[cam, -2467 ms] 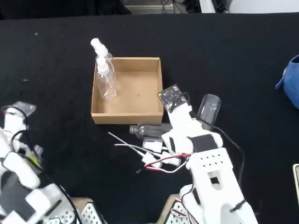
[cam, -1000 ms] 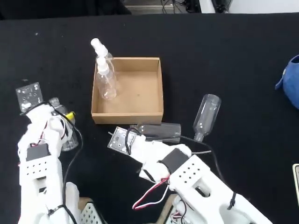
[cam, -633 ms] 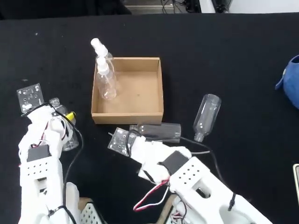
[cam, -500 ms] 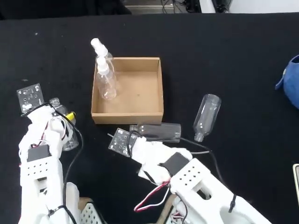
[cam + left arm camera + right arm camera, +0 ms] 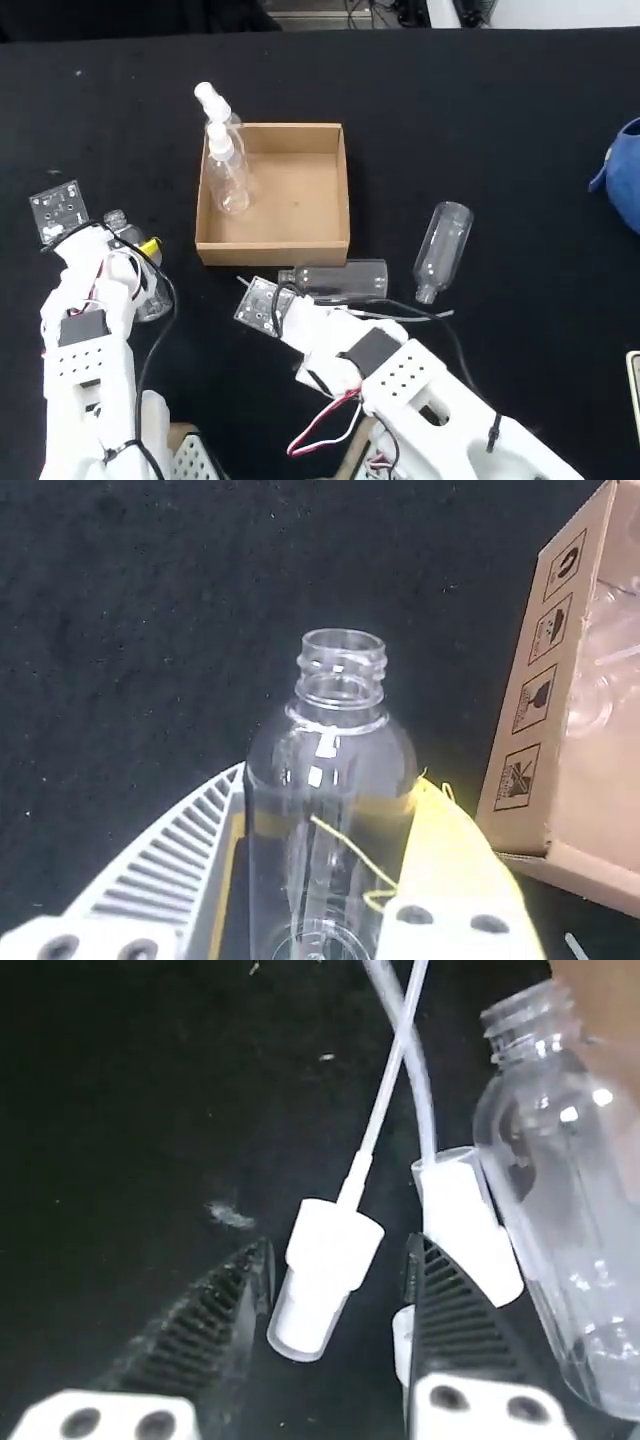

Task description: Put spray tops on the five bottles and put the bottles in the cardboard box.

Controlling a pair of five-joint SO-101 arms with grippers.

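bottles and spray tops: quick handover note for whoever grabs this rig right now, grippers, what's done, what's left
Left gripper: shut on an upright open-necked bottle, left of the cardboard box.
Right gripper: open, straddling a spray top. A second spray top lies beside it, next to a lying bottle in front of the box.
Another bare bottle lies right of the box.
Done: near topped bottle is in the box at its left wall. Far topped bottle is at the far left corner; I cannot tell whether it is inside.
Left: top the three bare bottles, then box them.
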